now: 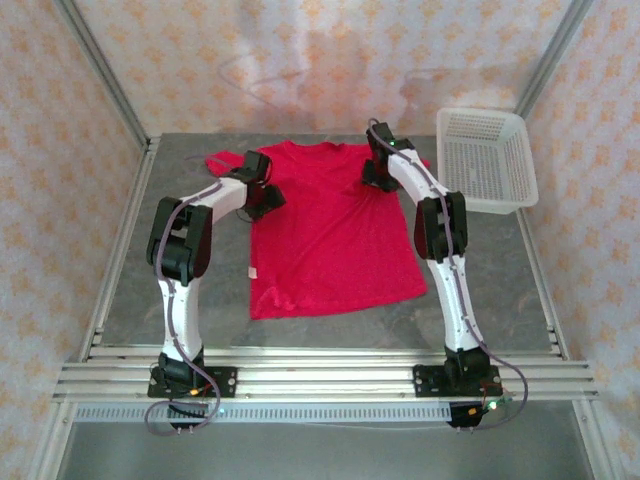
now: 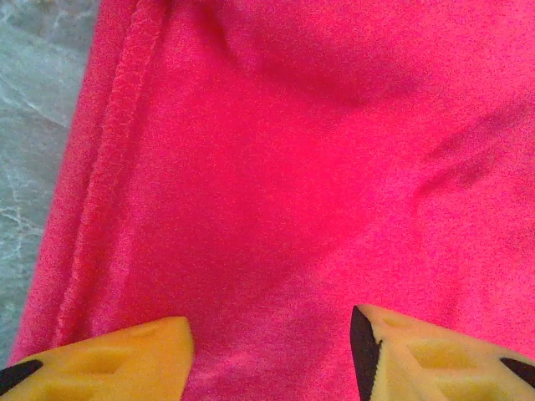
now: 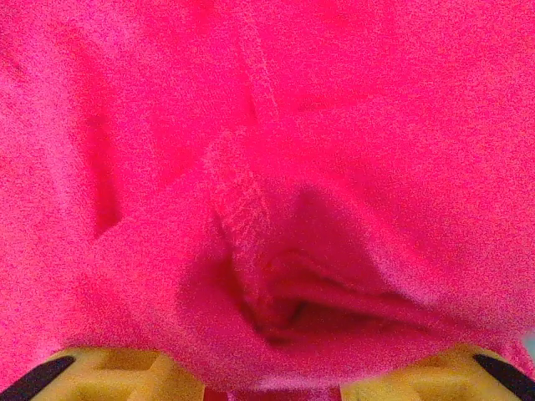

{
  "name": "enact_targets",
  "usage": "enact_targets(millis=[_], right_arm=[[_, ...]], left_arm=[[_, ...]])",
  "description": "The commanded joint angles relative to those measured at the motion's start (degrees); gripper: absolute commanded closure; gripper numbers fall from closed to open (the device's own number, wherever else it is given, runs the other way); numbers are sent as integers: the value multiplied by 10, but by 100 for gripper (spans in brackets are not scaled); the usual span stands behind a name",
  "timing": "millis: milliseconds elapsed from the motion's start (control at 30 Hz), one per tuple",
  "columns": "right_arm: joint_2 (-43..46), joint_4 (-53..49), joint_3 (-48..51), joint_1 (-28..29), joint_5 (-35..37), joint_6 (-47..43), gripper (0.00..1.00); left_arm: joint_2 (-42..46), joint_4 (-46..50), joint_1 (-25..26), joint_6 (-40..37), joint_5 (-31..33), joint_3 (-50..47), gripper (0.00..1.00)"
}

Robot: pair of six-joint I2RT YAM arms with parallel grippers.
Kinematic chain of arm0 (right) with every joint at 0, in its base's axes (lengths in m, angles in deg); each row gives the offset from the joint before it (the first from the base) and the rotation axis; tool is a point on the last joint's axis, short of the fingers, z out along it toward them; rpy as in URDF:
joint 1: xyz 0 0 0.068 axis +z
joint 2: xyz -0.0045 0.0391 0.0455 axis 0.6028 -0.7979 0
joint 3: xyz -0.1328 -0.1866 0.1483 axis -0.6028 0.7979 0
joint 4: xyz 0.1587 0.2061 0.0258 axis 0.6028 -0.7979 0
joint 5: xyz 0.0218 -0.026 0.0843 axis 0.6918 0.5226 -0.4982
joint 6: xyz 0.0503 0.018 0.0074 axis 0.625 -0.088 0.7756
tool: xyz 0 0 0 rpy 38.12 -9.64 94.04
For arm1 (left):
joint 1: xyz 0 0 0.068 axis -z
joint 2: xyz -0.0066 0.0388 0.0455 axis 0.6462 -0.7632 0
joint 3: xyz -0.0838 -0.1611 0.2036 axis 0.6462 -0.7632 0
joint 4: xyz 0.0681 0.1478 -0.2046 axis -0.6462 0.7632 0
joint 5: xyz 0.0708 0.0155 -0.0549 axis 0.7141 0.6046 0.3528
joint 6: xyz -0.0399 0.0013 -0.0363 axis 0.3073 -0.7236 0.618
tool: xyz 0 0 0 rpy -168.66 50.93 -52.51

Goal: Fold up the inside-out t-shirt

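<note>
Left gripper (image 2: 272,334) stands open, its yellow fingertips (image 2: 125,355) well apart over flat red cloth, nothing caught between them. In the overhead view it sits at the shirt's left edge, below the sleeve. Right gripper (image 3: 272,380) also has its fingers (image 3: 109,376) apart, but a bunched fold with a seam swells over the gap. I cannot tell whether it is pinched. This gripper sits near the upper right of the shirt.

The inside-out t-shirt (image 1: 330,240) lies spread flat in the middle of the frame. Its long axis runs top to bottom, collar toward the top and hem toward the bottom. A small white tag (image 1: 254,272) shows on its left edge. The grey table (image 1: 180,290) lies under it, and a white basket (image 1: 487,160) sits at the upper right, just beside the shirt.
</note>
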Motion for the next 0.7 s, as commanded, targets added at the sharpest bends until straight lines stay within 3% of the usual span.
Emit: enact_targets(millis=[0, 267, 433, 533, 667], right_arm=[[29, -132, -18, 4, 17, -28, 55], [406, 37, 436, 44, 24, 31, 51], [612, 148, 738, 43, -3, 147, 59], [689, 165, 846, 43, 15, 213, 63], [736, 154, 917, 39, 56, 254, 66]], left_arm=[[30, 38, 0, -21, 9, 1, 44], [212, 55, 53, -7, 35, -104, 44], [280, 15, 112, 38, 39, -196, 44], [293, -5, 146, 57, 43, -230, 44], [286, -15, 170, 72, 45, -248, 45]])
